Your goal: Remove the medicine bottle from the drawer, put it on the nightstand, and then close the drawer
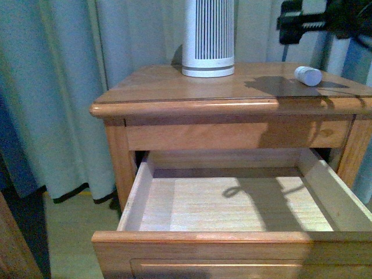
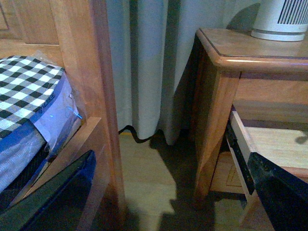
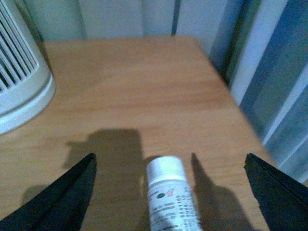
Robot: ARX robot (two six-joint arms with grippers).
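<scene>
The medicine bottle (image 1: 307, 75) lies on its side on the nightstand (image 1: 174, 87), near the top's right edge. In the right wrist view the bottle (image 3: 171, 197) rests on the wood between the wide-apart fingers of my open right gripper (image 3: 169, 156), touching neither. From the front, that gripper (image 1: 296, 23) hangs above the bottle. The drawer (image 1: 232, 203) is pulled out, its pale interior bare. My left gripper (image 2: 171, 156) is open over the floor to the left of the nightstand (image 2: 250, 53), beside the drawer (image 2: 269, 144).
A tall white slatted device (image 1: 208, 38) stands at the back of the nightstand top. Pale curtains (image 1: 58, 87) hang behind and to the left. A wooden bed frame (image 2: 82, 72) with a checked cloth (image 2: 24, 91) lies beside the floor gap.
</scene>
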